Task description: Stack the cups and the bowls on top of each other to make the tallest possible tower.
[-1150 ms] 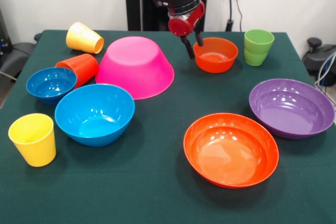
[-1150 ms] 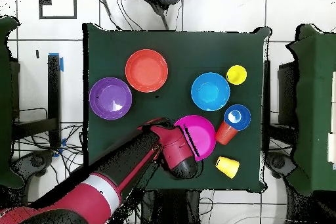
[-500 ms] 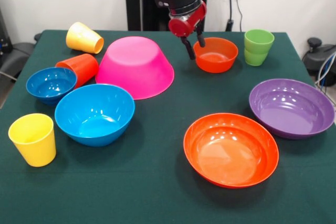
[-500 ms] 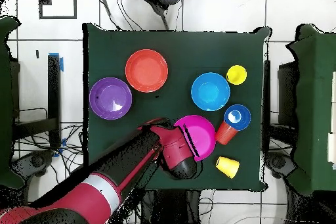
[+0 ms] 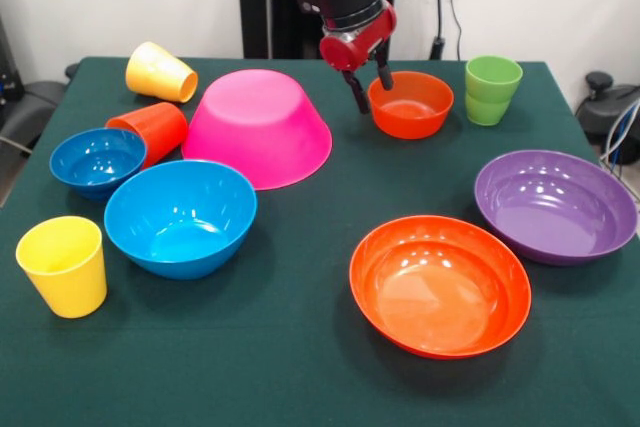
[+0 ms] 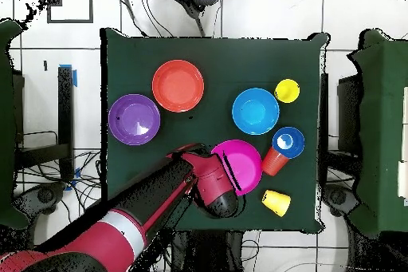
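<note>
1. No bowls are stacked yet: most bowls and cups sit apart on the surface.
2. Jaws are apart, straddling the near-left rim of the small orange bowl, which stands upright beside the green cup.
3. That bowl looks light, stiff and glossy, so likely slippery; pinching the thin rim wall seems the best hold.
4. Pink bowl lies upside down nearby, a broad base.
</note>
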### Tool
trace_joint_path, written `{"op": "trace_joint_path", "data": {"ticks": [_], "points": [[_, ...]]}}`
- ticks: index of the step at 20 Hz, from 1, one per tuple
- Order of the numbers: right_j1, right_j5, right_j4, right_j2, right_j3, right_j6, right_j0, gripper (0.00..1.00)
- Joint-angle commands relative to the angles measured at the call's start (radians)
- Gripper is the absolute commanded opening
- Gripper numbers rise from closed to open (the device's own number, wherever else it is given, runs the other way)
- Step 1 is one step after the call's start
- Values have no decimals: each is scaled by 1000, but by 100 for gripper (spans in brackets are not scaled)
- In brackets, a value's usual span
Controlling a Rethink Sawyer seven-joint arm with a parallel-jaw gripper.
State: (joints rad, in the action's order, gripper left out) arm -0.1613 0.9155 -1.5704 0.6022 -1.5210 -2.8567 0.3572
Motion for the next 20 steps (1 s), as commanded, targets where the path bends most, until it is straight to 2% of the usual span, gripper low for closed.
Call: {"op": "trace_joint_path", "data": {"ticks": [1,20], "points": [[66,-137,46,-132,11,-190,-5,100],[93,-153,64,-153,14,-71,-34,100]]}}
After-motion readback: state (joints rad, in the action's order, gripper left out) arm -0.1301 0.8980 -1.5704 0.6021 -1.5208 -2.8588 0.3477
